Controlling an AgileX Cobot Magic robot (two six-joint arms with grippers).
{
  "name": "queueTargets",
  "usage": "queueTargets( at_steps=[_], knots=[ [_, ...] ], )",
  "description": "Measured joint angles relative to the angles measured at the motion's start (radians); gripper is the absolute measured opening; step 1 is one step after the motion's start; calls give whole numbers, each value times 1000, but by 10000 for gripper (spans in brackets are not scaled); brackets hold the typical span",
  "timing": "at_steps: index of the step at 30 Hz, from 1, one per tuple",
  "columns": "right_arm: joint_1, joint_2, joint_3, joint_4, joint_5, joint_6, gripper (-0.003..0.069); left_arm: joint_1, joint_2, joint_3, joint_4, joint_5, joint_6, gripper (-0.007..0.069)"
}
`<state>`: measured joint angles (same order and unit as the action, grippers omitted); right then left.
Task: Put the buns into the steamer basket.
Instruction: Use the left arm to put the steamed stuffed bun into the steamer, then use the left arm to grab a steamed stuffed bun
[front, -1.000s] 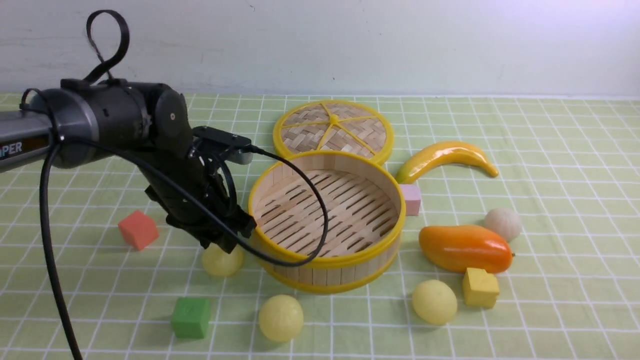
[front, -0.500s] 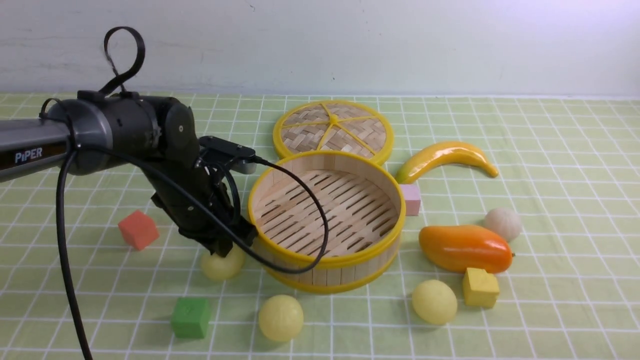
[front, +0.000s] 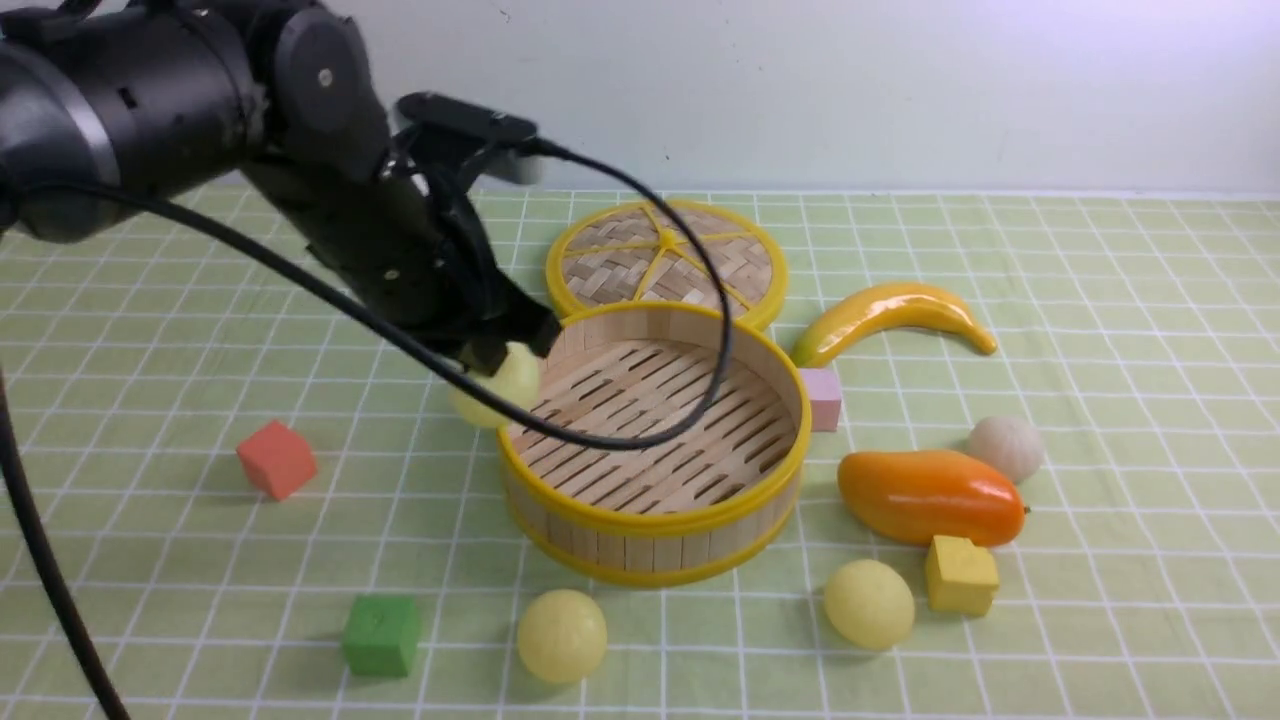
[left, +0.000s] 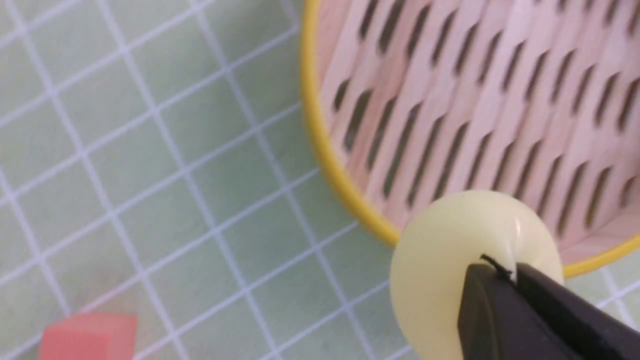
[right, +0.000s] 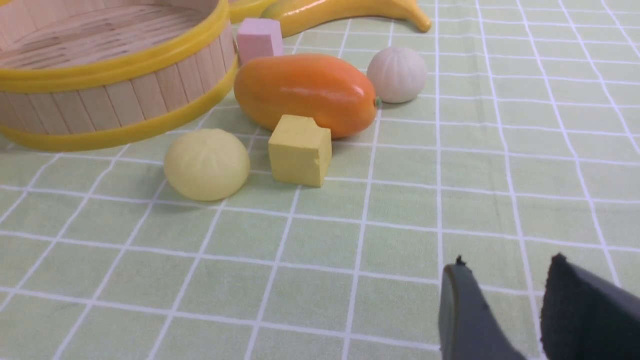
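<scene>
My left gripper (front: 505, 358) is shut on a pale yellow bun (front: 497, 392) and holds it in the air at the left rim of the steamer basket (front: 650, 520). In the left wrist view the bun (left: 445, 260) bulges round the pinching gripper (left: 510, 272), partly over the basket's yellow rim (left: 320, 140). The basket is empty. Two more pale yellow buns (front: 561, 634) (front: 868, 602) lie in front of it, and an off-white bun (front: 1006, 447) lies to its right. My right gripper (right: 505, 262) is open over bare cloth, short of a yellow bun (right: 206, 164).
A woven lid (front: 666, 260) lies behind the basket. A banana (front: 890, 315), pink cube (front: 822, 398), orange mango (front: 930, 495) and yellow cube (front: 960, 574) sit to its right. A red cube (front: 276, 459) and a green cube (front: 381, 634) lie at the left.
My left gripper shut on the bun beside the basket, then lifted it up and to the right, to the basket's left rim. Everything else stayed put.
</scene>
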<state>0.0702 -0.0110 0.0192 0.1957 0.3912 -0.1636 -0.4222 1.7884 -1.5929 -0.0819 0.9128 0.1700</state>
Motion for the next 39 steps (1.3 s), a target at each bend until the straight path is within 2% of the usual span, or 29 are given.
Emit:
queueTargets(
  at_steps=[6,10,13,16,17,19,20,22,27,28,33,36,39],
  knots=[
    [0,0,0,0,0,0,239,-23,171,-120,8,-7,-28,-13],
    [0,0,0,0,0,0,239,-19,308,-212,63,2,-105,15],
    [0,0,0,0,0,0,239,-18,364,-259,82,37,-126,110],
    [0,0,0,0,0,0,239,-18,365,-303,82,101,-147,266],
    [0,0,0,0,0,0,239,-18,365,-303,82,101,-149,276],
    [0,0,0,0,0,0,239,-18,327,-344,82,182,-188,367],
    [0,0,0,0,0,0,239,-18,311,-346,82,203,-199,370],
    [0,0,0,0,0,0,239,-23,253,-337,82,241,-214,344],
    [0,0,0,0,0,0,239,-127,-20,-90,82,245,-219,25],
    [0,0,0,0,0,0,239,-147,-45,-32,82,232,-219,1],
    [0,0,0,0,1,0,239,-280,-141,280,59,101,-253,-13],
    [0,0,0,0,1,0,239,-292,-131,366,60,35,-266,-10],
    [0,0,0,0,1,0,239,-274,-105,387,65,-8,-269,36]
  ],
)
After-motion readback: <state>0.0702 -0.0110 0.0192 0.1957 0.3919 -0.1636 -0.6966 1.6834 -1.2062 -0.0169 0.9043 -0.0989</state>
